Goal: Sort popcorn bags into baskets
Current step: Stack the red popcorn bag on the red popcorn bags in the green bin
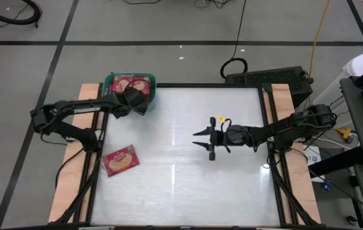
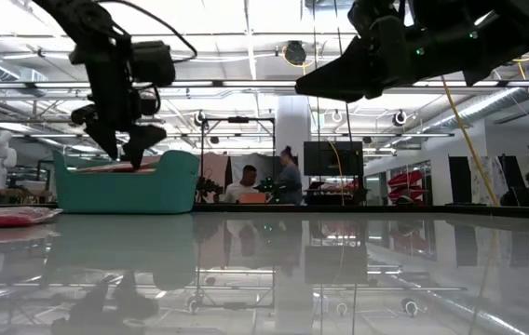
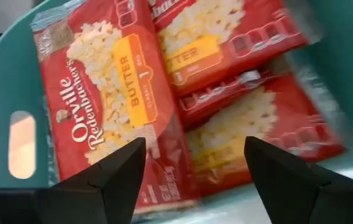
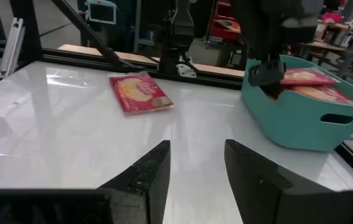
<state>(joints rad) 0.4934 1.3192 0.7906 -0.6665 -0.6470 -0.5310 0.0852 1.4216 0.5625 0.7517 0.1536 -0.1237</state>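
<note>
The teal basket [image 1: 110, 82] stands at the table's far left corner with several red popcorn bags [image 3: 133, 81] lying in it. My left gripper [image 1: 144, 105] hovers open and empty over the basket's near right corner, fingers pointing down; it shows in the low view [image 2: 127, 144] and its wrist view [image 3: 195, 162]. One popcorn bag [image 1: 120, 160] lies flat on the table at the near left, picture side up; the right wrist view shows it too [image 4: 140, 92]. My right gripper [image 1: 202, 138] is open and empty above the table's middle, pointing left.
The basket shows in the right wrist view [image 4: 301, 118] and the low view [image 2: 125, 186]. Wooden rails [image 1: 66, 185] run along the table's left and right sides. People sit in the room behind the table [image 2: 246, 184].
</note>
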